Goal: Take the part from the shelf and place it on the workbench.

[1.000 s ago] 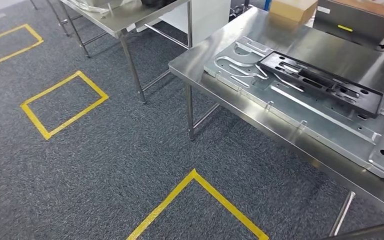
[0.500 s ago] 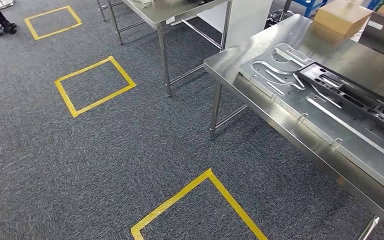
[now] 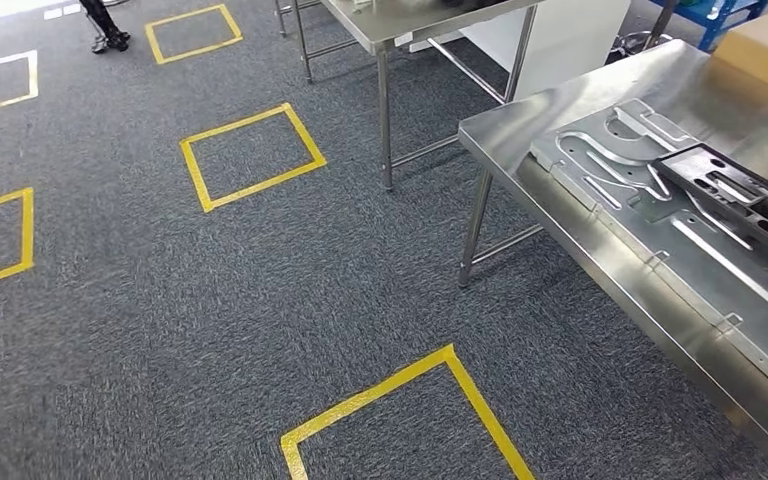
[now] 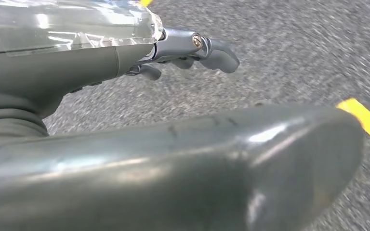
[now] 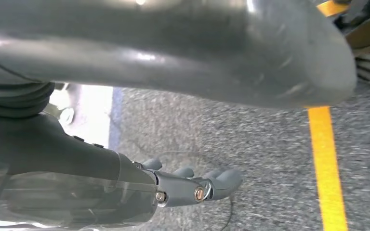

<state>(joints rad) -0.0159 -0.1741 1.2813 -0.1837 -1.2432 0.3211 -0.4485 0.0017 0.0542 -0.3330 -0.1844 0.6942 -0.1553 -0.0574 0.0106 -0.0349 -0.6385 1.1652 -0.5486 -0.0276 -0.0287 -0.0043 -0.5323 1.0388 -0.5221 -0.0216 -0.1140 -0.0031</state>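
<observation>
A black slotted part (image 3: 750, 195) lies on a silver fixture plate (image 3: 640, 190) on the steel workbench (image 3: 520, 130) at the right of the head view. My left hand (image 4: 125, 62) hangs over the grey carpet, fingers (image 4: 217, 50) stretched out and apart from the thumb, holding nothing. My right hand (image 5: 125, 168) hangs the same way over carpet and a yellow tape line, with nothing in it. Neither hand is near the workbench.
A second steel table (image 3: 400, 20) stands at the back, with a white cabinet (image 3: 570, 30) behind it. A cardboard box (image 3: 765, 55) sits at the workbench's far end. Yellow tape squares (image 3: 250, 155) mark the carpet. A person's feet (image 3: 105, 35) stand at the far left.
The camera has swung left: the workbench and black part have slid toward the picture's right edge, and more floor squares and a person's feet have come in at the left.
</observation>
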